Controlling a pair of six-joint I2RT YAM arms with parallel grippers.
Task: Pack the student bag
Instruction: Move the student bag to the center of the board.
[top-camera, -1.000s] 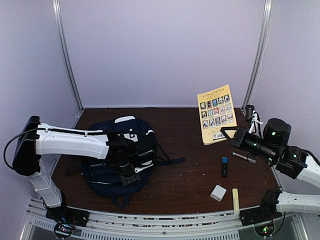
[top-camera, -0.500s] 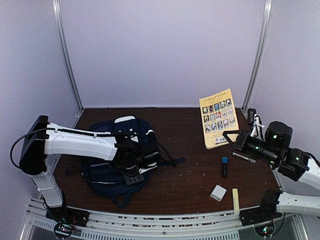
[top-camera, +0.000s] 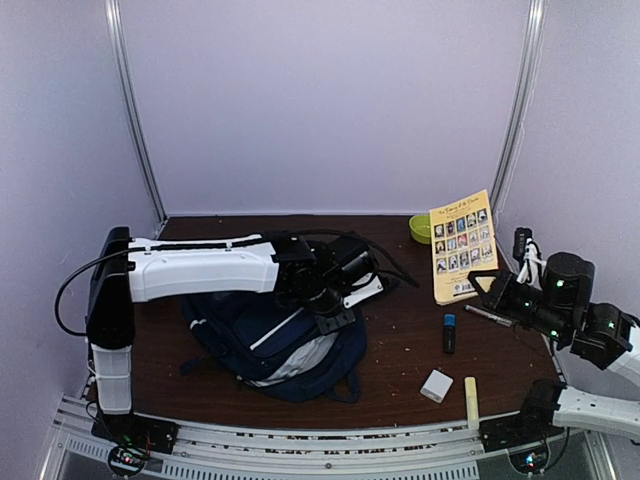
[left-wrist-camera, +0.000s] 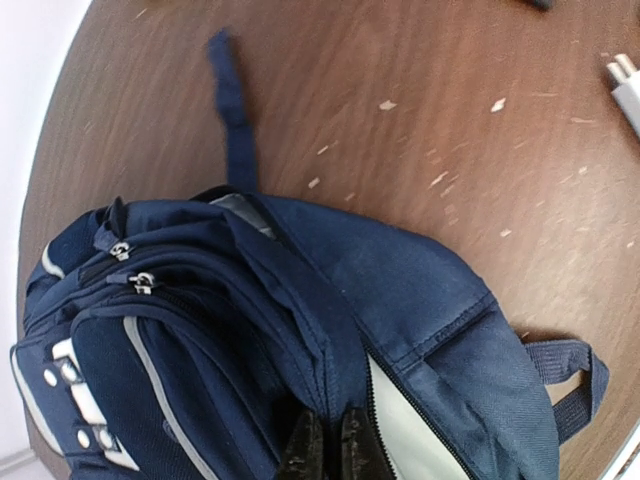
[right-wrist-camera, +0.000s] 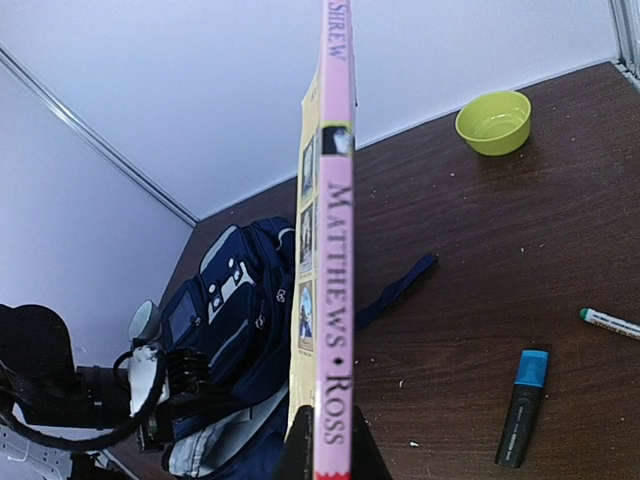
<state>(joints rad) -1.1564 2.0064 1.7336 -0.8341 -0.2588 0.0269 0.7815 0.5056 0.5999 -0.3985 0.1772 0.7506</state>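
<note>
**Book in my right claw, bag mouth pinched by my left**

My right gripper (right-wrist-camera: 325, 452) is shut tight on the bottom edge of a yellow book (right-wrist-camera: 335, 250). The book stands tall out of the claw. Its long side goes up, and its thin pink spine faces the wrist camera. From this claw the student bag (top-camera: 290, 350) lies off to the left, well apart, across the brown table (top-camera: 400, 370). A blue marker (top-camera: 449, 332) lies on the table between them, nearer to the claw.

My left gripper (left-wrist-camera: 330, 448) is pinched shut on the blue cloth of the bag, just beside the zip edge where the pale lining (left-wrist-camera: 410, 440) shows. So the left arm is the one at the bag, and the right arm is the far one. I think the left claw holds that edge up so the mouth gapes open.

In the top view the bag sits at the front left of the table, under the left arm. Its long side runs about left to right, a bit slanted. The pocket side with the white stripe faces up. The open end seems to point right, toward the book, but I cannot be sure.

I judge the book must go left and tip over, so that its thin edge lines up with the open slot.
</note>
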